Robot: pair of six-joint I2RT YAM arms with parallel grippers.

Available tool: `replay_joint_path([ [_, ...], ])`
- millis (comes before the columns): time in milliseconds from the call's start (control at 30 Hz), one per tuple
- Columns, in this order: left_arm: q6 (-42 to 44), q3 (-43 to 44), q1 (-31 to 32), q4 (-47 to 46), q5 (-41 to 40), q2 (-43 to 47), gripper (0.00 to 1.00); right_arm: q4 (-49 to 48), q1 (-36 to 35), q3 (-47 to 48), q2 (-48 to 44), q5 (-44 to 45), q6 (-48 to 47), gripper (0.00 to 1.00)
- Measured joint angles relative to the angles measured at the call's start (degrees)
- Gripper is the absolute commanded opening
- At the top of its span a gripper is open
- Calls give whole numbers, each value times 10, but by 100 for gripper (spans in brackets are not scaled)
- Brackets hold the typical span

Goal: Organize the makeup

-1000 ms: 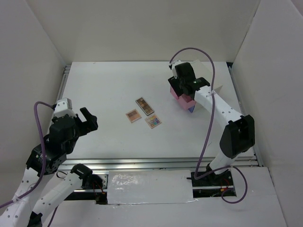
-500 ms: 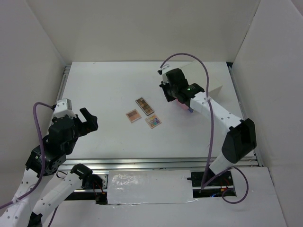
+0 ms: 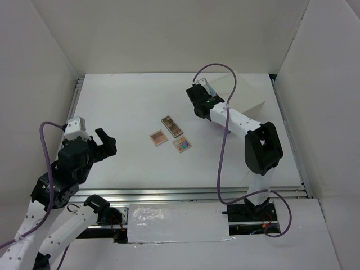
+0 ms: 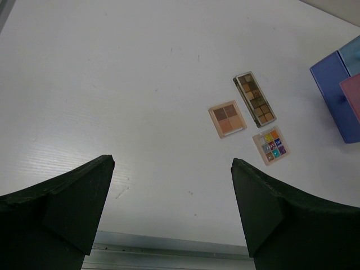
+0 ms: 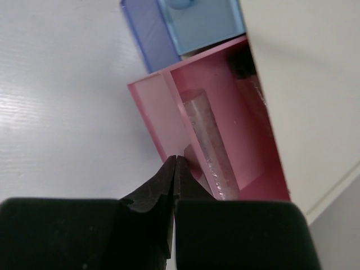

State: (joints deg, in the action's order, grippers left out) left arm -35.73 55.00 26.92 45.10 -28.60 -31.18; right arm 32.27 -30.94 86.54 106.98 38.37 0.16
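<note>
Three flat eyeshadow palettes lie close together, not touching, near the middle of the table [image 3: 124,101] in the overhead view: a long brown palette [image 3: 172,126] set aslant, a square peach palette [image 3: 158,137] just nearer and to its left, and a multicoloured palette [image 3: 181,144] just nearer and to its right; the left gripper [image 3: 107,140] hangs well to their left, jaws spread wide around nothing; the right gripper [image 3: 199,109] is just right of the middle beside the white box [image 3: 244,93], and its jaws cannot be read from here.

From the left wrist, the two dark fingers [image 4: 62,202] stand far apart with bare table between them; beyond lie the brown palette with two rows of earthy pans, the peach one with four pans, and the multicoloured one with a grid of bright pans; a blue drawer [image 4: 331,93] and a pink drawer [image 4: 351,93] show at the right edge.

From the right wrist, the jaws are pressed tip to tip at the near wall of the pink drawer, which stands pulled out of the box; a clear tube [image 5: 208,140] lies lengthwise inside it; a dark item [image 5: 242,63] at the drawer's far end is too shadowed to name; the blue drawer sits next to the pink one.
</note>
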Motion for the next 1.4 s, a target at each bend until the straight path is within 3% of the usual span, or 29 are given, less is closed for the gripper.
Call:
replay_joint_path([
  [367, 8, 0, 0, -2, 0, 0, 99, 2, 37, 23, 1, 41, -7, 0],
  [800, 10, 0, 0, -2, 0, -9, 99, 24, 71, 51, 0, 17, -8, 1],
  [867, 10, 0, 0, -2, 0, -11, 99, 31, 65, 55, -12, -25, 5, 9],
  [933, 5, 0, 0, -2, 4, -16, 99, 41, 52, 54, -40, -83, 24, 35],
  [967, -2, 0, 0, -3, 9, -19, 99, 42, 41, 51, -66, -117, 37, 61],
  [1067, -31, -13, 0, -38, 52, -37, 99, 12, 14, -7, -194, -215, 79, 99],
  [1200, -91, -91, 0, -204, 181, -111, 99, -47, 7, -111, -447, -265, 156, 100],
  [1300, -146, -127, 8, -371, 278, -252, 100, -82, 13, -164, -595, -274, 207, 100],
  [1400, -191, -112, 38, -501, 320, -415, 99, -115, 13, -216, -688, -295, 255, 100],
])
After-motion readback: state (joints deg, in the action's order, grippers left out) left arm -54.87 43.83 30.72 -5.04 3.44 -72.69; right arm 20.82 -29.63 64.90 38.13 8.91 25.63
